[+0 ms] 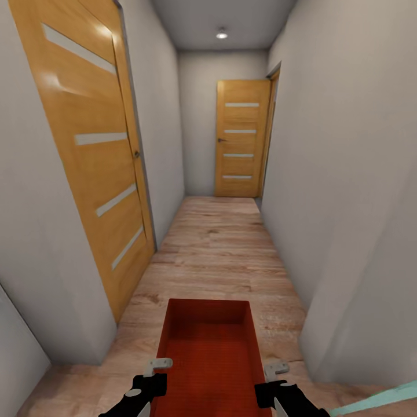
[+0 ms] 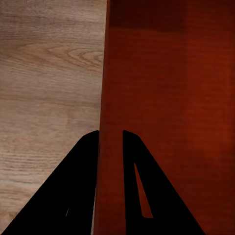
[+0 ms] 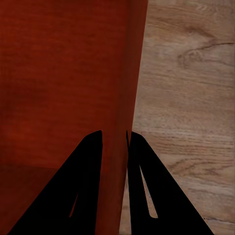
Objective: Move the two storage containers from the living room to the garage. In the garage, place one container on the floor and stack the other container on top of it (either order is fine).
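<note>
One red-orange storage container [image 1: 208, 353] is held low in front of me, its open top facing up, over the wood planks of a narrow hallway. My left gripper [image 1: 152, 376] is shut on its left wall. In the left wrist view, the left gripper [image 2: 110, 142] has its black fingers on either side of the container wall [image 2: 166, 98]. My right gripper [image 1: 275, 376] is shut on the right wall. The right wrist view has the right gripper [image 3: 115, 139] pinching the container's rim [image 3: 63, 88] the same way. The garage is out of view.
White walls close in on both sides. An orange door with frosted strips [image 1: 92, 145] stands close on the left. A like door [image 1: 240, 139] closes the corridor's far end, beside a door frame [image 1: 271, 127] on the right. A teal strip [image 1: 382, 399] shows at the lower right.
</note>
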Controlling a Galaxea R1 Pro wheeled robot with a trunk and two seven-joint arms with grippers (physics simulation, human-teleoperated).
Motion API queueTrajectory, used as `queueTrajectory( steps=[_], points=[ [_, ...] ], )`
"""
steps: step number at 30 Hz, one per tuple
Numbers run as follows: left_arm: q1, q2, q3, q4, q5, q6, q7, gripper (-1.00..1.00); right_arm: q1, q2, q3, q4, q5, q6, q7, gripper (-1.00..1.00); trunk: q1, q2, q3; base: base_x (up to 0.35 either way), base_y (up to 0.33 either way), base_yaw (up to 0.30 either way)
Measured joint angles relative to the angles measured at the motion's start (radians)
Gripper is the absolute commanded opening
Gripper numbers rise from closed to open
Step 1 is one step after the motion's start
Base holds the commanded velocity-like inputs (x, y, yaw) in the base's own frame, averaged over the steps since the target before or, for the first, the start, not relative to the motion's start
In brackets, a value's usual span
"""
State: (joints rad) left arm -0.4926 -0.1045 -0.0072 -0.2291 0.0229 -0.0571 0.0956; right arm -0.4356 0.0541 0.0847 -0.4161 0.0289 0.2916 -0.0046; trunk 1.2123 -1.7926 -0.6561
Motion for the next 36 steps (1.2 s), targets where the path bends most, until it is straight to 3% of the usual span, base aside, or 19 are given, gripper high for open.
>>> queueTrajectory(
  steps=[36],
  points=[
    [0.0, 0.0, 0.0, 0.0, -0.001, 0.0, 0.0, -1.0, 0.0, 0.0, 0.0, 0.0, 0.0, 0.0, 0.0, -1.0, 0.0, 0.0, 0.0, 0.342, 0.001, -0.025]
  ],
)
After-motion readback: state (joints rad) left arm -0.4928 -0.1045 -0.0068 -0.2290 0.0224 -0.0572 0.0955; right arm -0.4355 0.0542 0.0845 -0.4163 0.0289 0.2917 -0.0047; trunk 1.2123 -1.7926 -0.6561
